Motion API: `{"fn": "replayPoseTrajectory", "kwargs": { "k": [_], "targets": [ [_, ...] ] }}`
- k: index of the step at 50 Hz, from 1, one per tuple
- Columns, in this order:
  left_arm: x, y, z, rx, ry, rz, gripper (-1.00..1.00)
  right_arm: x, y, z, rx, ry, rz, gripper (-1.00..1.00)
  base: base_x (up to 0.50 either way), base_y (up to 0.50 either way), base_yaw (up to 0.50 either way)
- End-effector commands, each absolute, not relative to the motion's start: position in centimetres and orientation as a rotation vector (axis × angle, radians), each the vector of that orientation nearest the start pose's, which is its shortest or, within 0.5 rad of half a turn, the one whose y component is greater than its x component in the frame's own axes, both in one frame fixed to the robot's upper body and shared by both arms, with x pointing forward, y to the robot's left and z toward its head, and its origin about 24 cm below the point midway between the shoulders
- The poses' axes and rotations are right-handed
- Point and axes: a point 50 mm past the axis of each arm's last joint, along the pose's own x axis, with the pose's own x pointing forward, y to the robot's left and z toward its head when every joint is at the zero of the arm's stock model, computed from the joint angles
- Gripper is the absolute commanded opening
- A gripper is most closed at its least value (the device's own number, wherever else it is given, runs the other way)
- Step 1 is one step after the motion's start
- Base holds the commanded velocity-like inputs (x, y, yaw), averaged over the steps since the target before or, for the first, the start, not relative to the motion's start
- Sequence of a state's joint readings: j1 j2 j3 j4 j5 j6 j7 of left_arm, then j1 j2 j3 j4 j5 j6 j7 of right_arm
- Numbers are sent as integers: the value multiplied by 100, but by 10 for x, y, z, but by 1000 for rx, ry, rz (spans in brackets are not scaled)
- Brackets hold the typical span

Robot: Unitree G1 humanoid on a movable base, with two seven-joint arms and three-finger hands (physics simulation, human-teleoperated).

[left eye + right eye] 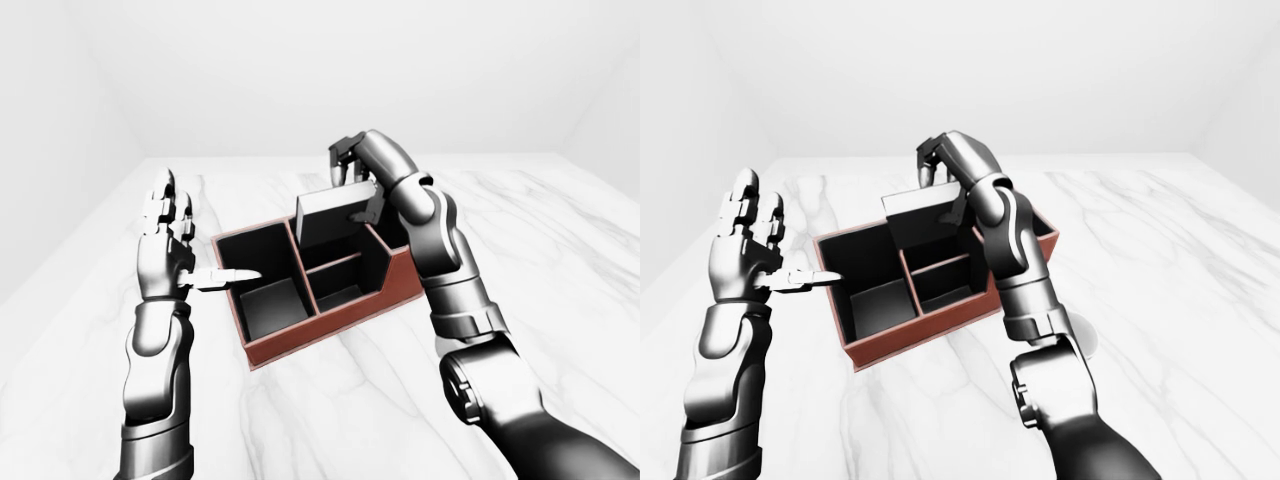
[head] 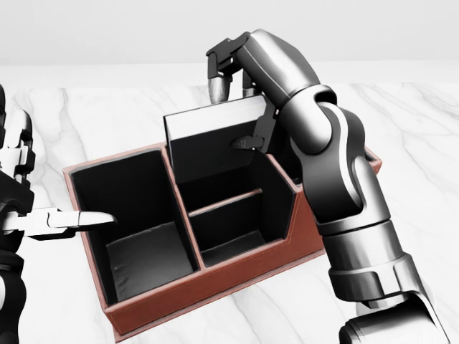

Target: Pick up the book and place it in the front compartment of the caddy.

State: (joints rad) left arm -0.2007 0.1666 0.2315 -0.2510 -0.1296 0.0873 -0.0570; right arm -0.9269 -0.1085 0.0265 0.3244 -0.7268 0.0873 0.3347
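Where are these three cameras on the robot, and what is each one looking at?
Left-eye view: on the head, looking down over the marble table at the caddy; both arms show, left hand open.
Head view: on the head too, framed tighter on the caddy; the right hand grips the book, the left hand at the view's left edge.
Right-eye view: the left eye's twin, caddy appearing further left.
All share caddy, book and both arms.

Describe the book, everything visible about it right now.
The book is a dark, flat slab with a pale band of page edges along its top. It stands tilted over the caddy, lower end over the back middle compartment. The right hand closes round its upper right end; whether its lower edge touches the caddy cannot be told.
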Motion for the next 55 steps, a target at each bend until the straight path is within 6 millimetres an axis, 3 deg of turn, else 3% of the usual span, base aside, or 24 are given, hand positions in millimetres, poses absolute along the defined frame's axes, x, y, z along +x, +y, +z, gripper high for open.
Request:
{"fn": "replayPoseTrajectory", "kwargs": {
  "k": [1,55],
  "targets": [
    [273,210,152,44,-380,86,100,378,-91,247,-898,-420,202,-100,0,0,0],
    [272,210,154,41,-390,87,100,407,-88,225,-904,-261,183,-100,0,0,0]
  ]
}}
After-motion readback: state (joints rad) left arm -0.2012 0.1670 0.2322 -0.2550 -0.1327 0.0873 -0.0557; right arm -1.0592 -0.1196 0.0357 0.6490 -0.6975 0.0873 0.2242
